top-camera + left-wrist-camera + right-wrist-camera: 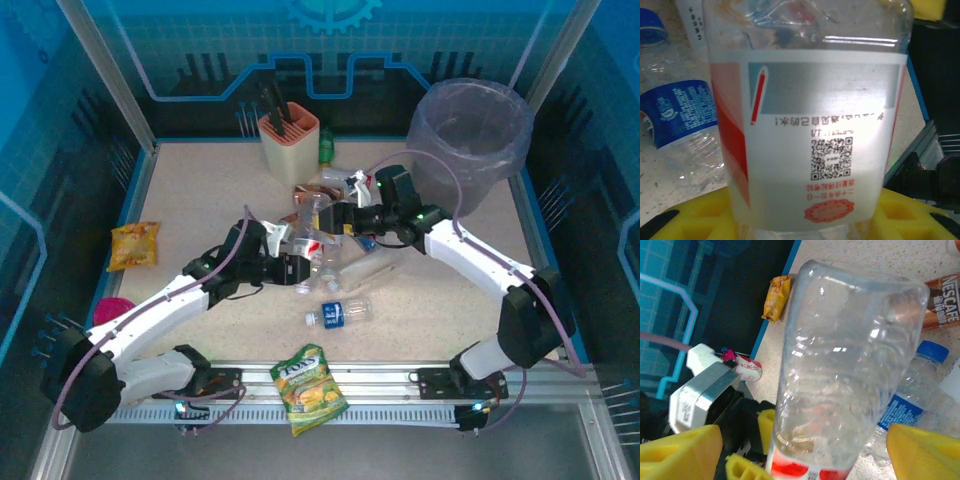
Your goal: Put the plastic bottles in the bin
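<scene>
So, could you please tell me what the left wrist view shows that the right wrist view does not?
Left wrist, not right wrist: the QR code and red print on the white label of the clear bottle, seen close up.
Right wrist, not left wrist: a brown Nescafe bottle, an orange-yellow snack bag, and the open right pincer straddling the clear bottle's bare end.
Both: the clear bottle clamped in the left pincer, and a blue-labelled bottle lying beside it, likely the same one.
</scene>
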{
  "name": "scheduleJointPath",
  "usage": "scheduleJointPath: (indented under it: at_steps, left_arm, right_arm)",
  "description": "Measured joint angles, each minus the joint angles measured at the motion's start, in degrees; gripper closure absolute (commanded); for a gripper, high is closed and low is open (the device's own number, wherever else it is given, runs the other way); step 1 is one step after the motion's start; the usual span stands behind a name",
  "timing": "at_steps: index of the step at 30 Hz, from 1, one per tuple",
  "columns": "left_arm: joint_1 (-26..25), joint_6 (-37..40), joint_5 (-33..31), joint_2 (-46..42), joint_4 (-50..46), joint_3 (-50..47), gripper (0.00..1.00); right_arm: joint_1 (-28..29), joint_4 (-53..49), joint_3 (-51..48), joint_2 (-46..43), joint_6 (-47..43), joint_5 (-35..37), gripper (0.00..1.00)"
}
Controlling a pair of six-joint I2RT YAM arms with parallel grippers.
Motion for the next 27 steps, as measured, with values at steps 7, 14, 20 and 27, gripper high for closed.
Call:
scheduleJointPath:
  at_steps: [7, 14, 20, 27]
  left_arm:
    - [0.02, -0.02, 0.61, 1.25, 1.03, 0.04, 0.59]
    - [-0.04, 0.0, 1.68, 1.73, 1.46, 0.04, 0.6]
    - [-0.04, -0.02, 1.57, 1.77, 2.21, 0.09, 0.59]
    - [-0.04, 0.13, 1.42, 1.77, 2.32, 0.09, 0.34]
  right_arm:
    - [0.0, 0.9, 2.84, 4.33, 0.44, 0.7, 0.21]
    - [0.0, 0.96, 5.09, 7.26, 0.57, 2.95, 0.24]
    - [-0.02, 0.57, 6.49, 8.28, 0.44, 3.41, 0.39]
    - [-0.02, 0.59, 6.6, 8.28, 0.48, 3.58, 0.52]
